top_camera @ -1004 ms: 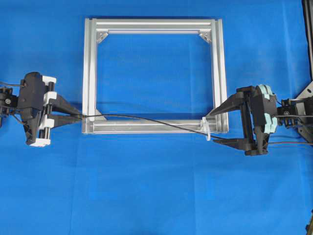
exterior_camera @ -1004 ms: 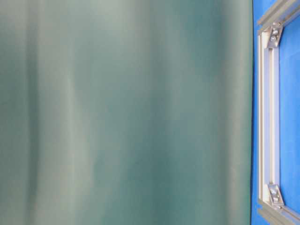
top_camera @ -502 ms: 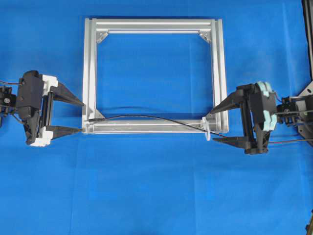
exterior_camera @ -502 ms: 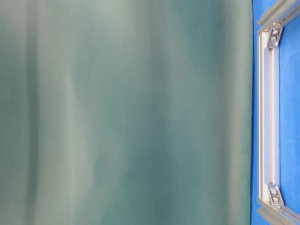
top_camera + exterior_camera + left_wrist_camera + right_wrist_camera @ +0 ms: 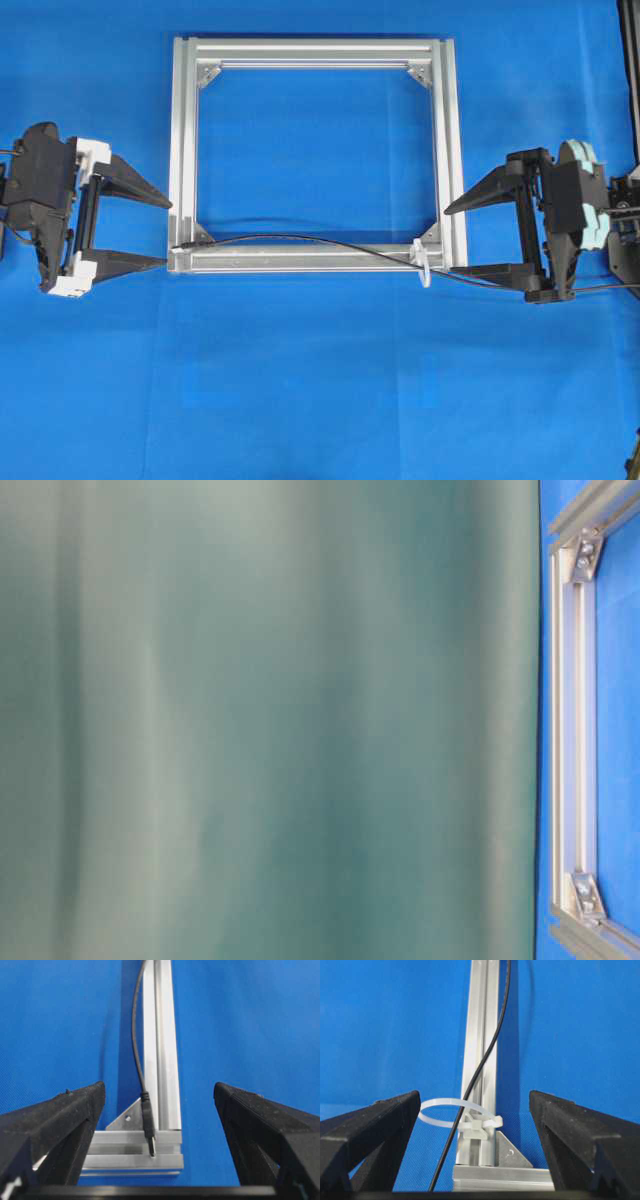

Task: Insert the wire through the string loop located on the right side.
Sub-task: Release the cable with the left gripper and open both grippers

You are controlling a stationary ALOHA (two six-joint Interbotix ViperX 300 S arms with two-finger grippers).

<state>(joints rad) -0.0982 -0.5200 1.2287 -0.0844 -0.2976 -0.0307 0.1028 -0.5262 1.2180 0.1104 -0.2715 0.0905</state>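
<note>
Wire (image 5: 330,245) runs along the frame's (image 5: 180,150) bottom rail, passing thru the string loop (image 5: 424,268) at the rail's right end; plug tip lies by the bottom-left corner. Left pincer (image 5: 152,230) wide open, holding nothing, just left of the frame. Right pincer (image 5: 458,240) also wide open (wire trails under its lower finger). Blue tabletop (image 5: 320,400).

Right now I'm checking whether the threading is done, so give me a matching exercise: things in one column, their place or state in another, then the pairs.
1. wire
2. string loop
3. plug
4. left gripper

A. open, holding nothing
B. white, at the aluminium frame's lower right corner in the overhead view
C. lying on the frame's lower left corner
D. passing through the loop

Pairs: 1-D, 2-B, 3-C, 4-A
</note>
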